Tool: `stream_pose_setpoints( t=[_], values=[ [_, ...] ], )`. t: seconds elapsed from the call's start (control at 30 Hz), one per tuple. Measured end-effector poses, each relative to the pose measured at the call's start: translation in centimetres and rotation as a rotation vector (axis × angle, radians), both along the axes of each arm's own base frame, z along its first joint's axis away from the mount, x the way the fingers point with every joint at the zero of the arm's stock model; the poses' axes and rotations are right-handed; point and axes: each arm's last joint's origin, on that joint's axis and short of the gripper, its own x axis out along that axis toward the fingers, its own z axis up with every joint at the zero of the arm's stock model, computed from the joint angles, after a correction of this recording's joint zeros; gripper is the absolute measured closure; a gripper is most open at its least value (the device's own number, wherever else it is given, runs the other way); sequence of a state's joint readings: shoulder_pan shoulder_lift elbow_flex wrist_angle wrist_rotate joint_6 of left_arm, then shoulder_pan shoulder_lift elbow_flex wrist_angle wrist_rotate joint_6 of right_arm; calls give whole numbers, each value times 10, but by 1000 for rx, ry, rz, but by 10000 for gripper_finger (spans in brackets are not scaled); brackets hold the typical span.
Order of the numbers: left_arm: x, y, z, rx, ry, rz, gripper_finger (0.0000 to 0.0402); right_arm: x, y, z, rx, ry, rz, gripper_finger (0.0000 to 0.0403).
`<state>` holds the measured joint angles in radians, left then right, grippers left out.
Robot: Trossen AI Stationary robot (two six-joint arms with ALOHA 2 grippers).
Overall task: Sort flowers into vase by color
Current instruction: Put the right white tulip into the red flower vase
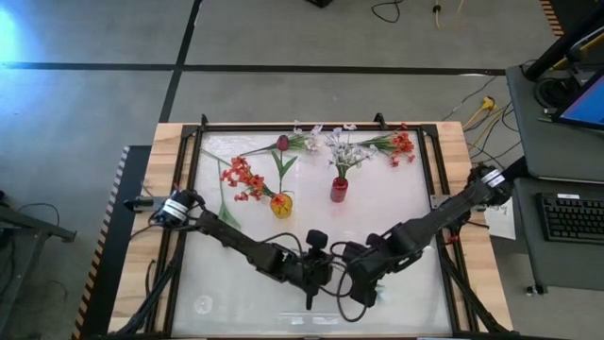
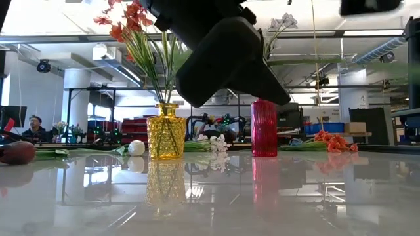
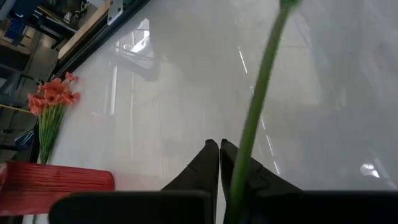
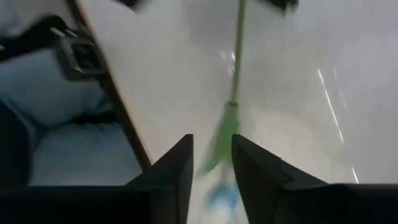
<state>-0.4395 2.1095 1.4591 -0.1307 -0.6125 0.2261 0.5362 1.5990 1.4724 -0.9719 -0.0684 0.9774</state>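
Table (image 1: 311, 283) is viewed straight down in the high view, both arms included. Low view is set at tabletop level, facing the room, yellow vase (image 2: 165, 131) and red vase (image 2: 264, 128) shared with high view. Each wrist view is aimed close past its own fingers; a green stem (image 3: 258, 106) is shared.

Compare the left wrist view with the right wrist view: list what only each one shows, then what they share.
Only the left wrist view: the left tool shut on a green stem, a red vase lying across the picture's corner, and an orange flower spray on the table.

Only the right wrist view: the right tool with its fingers apart around a blurred stem, the table's dark edge, and the floor beyond it.

Both: a thin green stem running away from the fingers over the glossy white table.
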Motion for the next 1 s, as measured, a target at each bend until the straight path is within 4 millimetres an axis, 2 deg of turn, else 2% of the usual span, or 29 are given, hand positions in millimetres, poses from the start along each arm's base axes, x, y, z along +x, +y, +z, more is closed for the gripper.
stream_pose_setpoints(
  t=[0.13, 0.23, 0.4, 0.57, 0.7, 0.8, 0.9, 1.0],
  values=[
    [-9, 5, 6, -11, -16, 7, 401, -9, -9, 36, -35, -146, 6, 262],
    [-25, 13, 25, -57, -73, 27, 401, -23, -18, 61, -63, -256, -9, 242],
    [-68, 24, 67, -181, -296, 11, 401, -56, -28, 95, -175, -450, 19, 227],
    [-118, 36, 91, -262, -436, -70, 402, -89, -27, 115, -322, -616, 20, 226],
    [-147, 45, 110, -372, -592, -139, 402, -106, -21, 114, -430, -686, 38, 232],
    [-165, 48, 118, -475, -722, -261, 402, -113, -15, 104, -521, -705, 57, 239],
    [-175, 50, 122, -546, -851, -333, 402, -111, -9, 84, -627, -733, 21, 244],
    [-177, 51, 118, -573, -920, -339, 402, -100, -1, 62, -657, -792, -4, 247]
  ],
)
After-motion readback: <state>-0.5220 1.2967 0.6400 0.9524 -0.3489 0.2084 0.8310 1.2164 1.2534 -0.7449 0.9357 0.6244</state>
